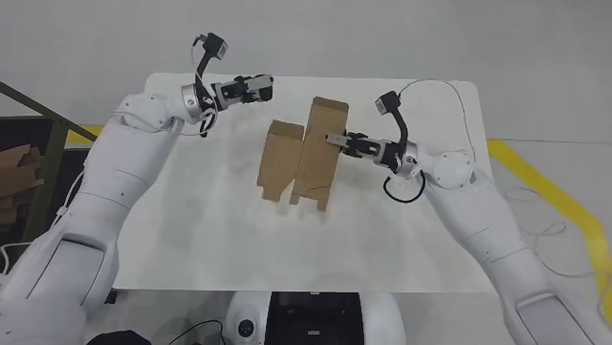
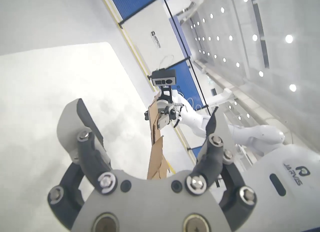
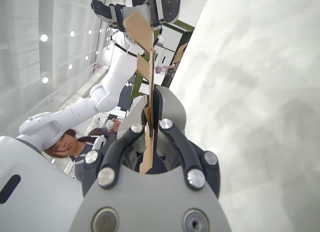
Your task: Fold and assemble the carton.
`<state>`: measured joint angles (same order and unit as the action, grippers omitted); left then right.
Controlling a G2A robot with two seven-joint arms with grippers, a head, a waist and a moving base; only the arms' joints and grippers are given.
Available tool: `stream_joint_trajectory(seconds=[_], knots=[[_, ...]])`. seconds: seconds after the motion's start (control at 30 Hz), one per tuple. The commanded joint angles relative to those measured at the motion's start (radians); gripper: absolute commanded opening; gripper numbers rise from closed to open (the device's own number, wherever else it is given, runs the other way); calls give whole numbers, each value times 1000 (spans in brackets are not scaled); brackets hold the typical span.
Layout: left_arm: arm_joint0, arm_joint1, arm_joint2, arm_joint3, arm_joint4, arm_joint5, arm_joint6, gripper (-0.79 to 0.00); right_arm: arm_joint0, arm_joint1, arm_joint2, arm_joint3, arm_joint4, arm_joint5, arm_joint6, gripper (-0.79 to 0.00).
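**Carton.** The carton (image 1: 304, 152) is a flattened sheet of plain brown cardboard: two long panels side by side, with short flaps at its 6 o'clock end. It is held in the air above the centre of the white worktop (image 1: 402, 240). In both wrist views it shows edge-on, so its faces cannot be inspected there.

**Right hand.** The right hand (image 1: 332, 139) is closed on the carton's 3 o'clock edge. In its own wrist view the cardboard runs straight between the two fingers, pinched from both sides.

**Left hand.** The left hand (image 1: 266, 85) sits at about 11 o'clock from the carton, well apart from it, with its fingers spread wide and nothing between them.

**Markings.** A white panel (image 2: 155, 37) in the room behind carries a small dark printed mark.

**Limits of view.**
- In the left wrist view, the carton's near end is cut off behind the hand's own body.
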<state>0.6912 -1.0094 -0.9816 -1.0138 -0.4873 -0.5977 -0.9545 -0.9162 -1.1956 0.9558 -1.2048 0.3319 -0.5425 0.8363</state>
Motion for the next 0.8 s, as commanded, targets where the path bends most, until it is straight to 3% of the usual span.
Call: stream_joint_trajectory(seconds=[0.0, 0.3, 0.77], knots=[[20, 7, -21, -13, 22, 23, 37, 0, -40, 9, 33, -58, -10, 35, -49, -785], [130, 30, -94, -145, 126, 102, 180, 0, -233, 37, 152, -282, -74, 149, -274, -785], [146, 32, -100, -168, 155, 126, 199, 0, -240, 37, 155, -288, -74, 153, -284, -785]])
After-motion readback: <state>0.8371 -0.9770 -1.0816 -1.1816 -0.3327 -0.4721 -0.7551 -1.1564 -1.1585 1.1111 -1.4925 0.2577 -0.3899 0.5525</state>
